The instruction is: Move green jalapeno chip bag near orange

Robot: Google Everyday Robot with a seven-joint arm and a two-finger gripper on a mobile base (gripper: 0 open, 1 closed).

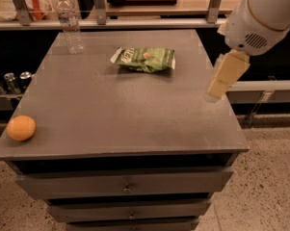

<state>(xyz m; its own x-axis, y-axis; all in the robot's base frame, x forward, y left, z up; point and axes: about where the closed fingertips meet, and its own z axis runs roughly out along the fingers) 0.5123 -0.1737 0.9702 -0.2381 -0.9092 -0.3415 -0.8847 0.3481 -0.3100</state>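
Grey worktop (pixel 135 114) holds the chip bag (pixel 144 59) far-centre, the orange (pixel 20 127) near-left. My pincer (pixel 220 83) hangs at the right edge, and it is wide open. I should reach the bag from above.

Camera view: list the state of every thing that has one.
green jalapeno chip bag, lying flat, far middle of the table, ungrasped.
orange, resting at the near left corner.
water bottle, upright, capped.
drawers, shut.
claw, above the right edge, apart from the bag.
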